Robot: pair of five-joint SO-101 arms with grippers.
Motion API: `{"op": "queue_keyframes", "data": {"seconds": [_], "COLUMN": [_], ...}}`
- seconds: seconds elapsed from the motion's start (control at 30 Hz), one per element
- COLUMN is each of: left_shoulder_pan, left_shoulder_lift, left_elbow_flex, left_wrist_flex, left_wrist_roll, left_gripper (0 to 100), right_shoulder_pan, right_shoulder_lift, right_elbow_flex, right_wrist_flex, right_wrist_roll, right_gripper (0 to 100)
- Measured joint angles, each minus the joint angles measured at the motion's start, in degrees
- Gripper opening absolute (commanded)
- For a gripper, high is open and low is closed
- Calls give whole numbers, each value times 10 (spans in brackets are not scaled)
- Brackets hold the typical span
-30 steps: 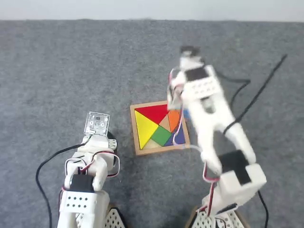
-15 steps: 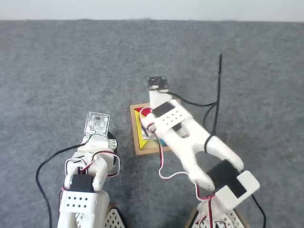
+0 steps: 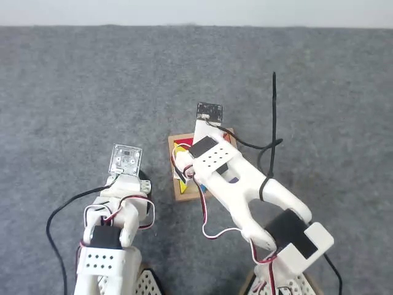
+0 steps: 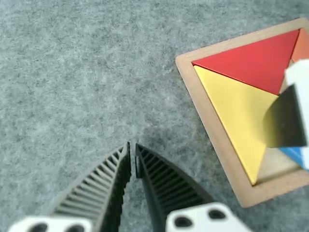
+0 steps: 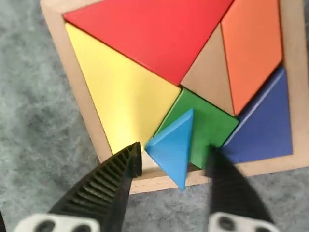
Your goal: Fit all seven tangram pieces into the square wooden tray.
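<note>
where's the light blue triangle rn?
Right wrist view: the small light blue triangle piece lies between the right claw's open fingers, overlapping the green square piece and the square wooden tray's rim.

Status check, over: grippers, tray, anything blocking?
Left gripper shut, over the mat beside the tray. Right gripper open over tray, blue triangle between its jaws, askew across green square and rim, not seated. Nothing else in the way.

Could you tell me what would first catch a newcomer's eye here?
The wooden tray of bright shapes stands out on the grey mat. A light blue triangle lies askew over the green square at the tray's rim, between the open fingers of the right tool. The left tool hangs shut over the mat beside the tray.
</note>
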Motion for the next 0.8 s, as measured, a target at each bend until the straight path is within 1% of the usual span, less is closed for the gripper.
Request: {"op": "queue_keyframes", "data": {"seconds": [0.07, 0.2, 0.27, 0.3, 0.37, 0.47, 0.53, 0.63, 0.67, 0.8], "left_shoulder_pan": [0, 0, 0, 0, 0, 0, 0, 0, 0, 0], "left_shoulder_lift": [0, 0, 0, 0, 0, 0, 0, 0, 0, 0], "left_elbow_flex": [0, 0, 0, 0, 0, 0, 0, 0, 0, 0], "left_wrist_flex": [0, 0, 0, 0, 0, 0, 0, 0, 0, 0], "left_wrist_roll": [0, 0, 0, 0, 0, 0, 0, 0, 0, 0], "left_gripper": [14, 14, 14, 14, 14, 14, 14, 14, 14, 14], "right_shoulder_pan": [0, 0, 2, 5, 18, 46, 62, 75, 76, 75], "right_shoulder_lift": [-1, -4, -19, -33, -69, -139, -191, -262, -282, -322], "right_elbow_flex": [0, 0, -4, -11, -16, -11, 14, 87, 120, 252], "right_wrist_flex": [0, 4, 21, 30, 59, 74, 62, 0, -27, -159], "right_wrist_roll": [0, 0, 21, 47, 114, 217, 267, 347, 376, 486], "right_gripper": [403, 398, 397, 393, 344, 217, 134, 23, 0, 7]}}
